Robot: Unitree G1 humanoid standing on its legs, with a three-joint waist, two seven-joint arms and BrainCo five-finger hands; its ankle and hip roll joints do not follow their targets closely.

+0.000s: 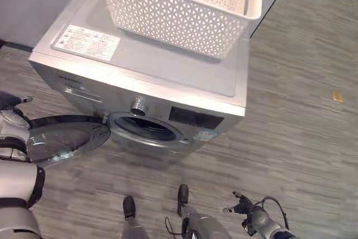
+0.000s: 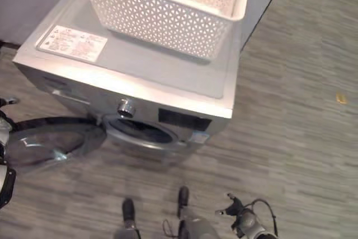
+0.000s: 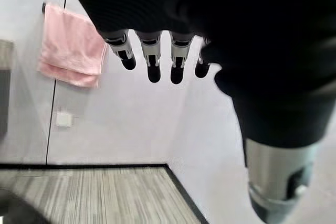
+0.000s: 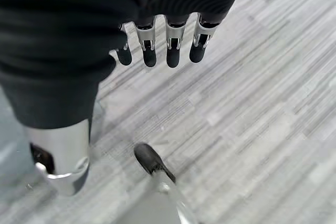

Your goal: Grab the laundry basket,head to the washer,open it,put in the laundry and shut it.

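- the basket, white with a lattice wall, stands on top of the washer, toward its back right corner; what is inside it cannot be told.
- the washer is silver-grey, with a white label on the near left of its top.
- on the front panel a knob sits just above the drum opening, with a dark display to its right.
- the door is open, swung out to the left of the drum opening and lying nearly flat toward the robot's left arm.
- the drum looks dark inside; no laundry can be made out in it.
- left hand: in its wrist view the fingers hang straight in a row and hold nothing, with a wall behind them and a pink towel hanging on it.
- right hand: in its wrist view the fingers are straight and relaxed, holding nothing, above the grey plank floor.
- in the left eye view the right hand shows low at the right, well apart from the washer.
- a small yellow scrap lies on the floor to the right of the washer.
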